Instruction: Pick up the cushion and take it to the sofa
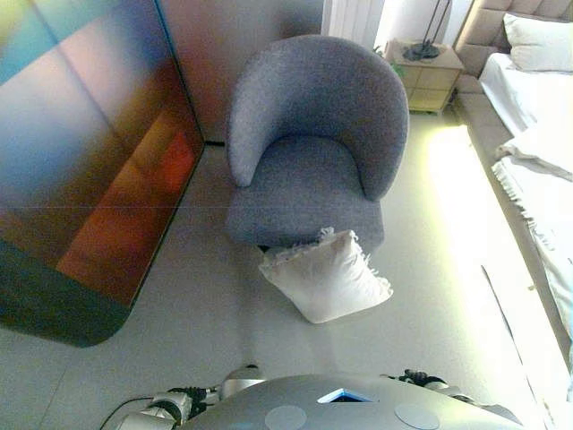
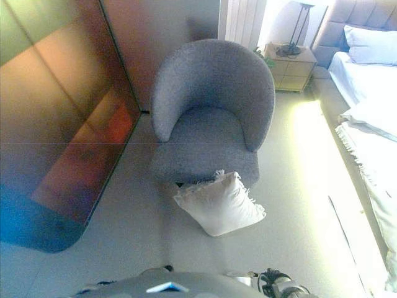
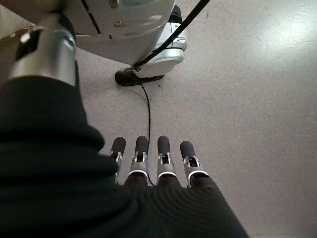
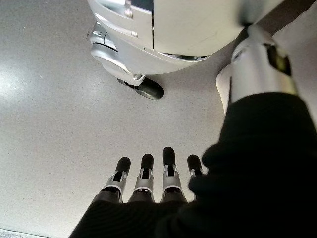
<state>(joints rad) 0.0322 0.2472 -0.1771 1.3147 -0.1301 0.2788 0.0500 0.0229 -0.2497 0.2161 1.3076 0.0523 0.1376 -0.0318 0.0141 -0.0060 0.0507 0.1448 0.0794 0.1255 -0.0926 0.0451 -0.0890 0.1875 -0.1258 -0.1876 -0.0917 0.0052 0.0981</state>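
Observation:
A white fringed cushion lies on the pale floor, leaning against the front of a grey armchair. It also shows in the right eye view. My left hand hangs at my side over bare floor, fingers straight and empty. My right hand hangs the same way, fingers straight and empty. Neither hand shows in the eye views, and both are well short of the cushion.
A large glossy panel stands on the left. A bed with white bedding runs along the right side. A bedside table with a lamp stands behind the armchair. Pale floor lies between me and the cushion.

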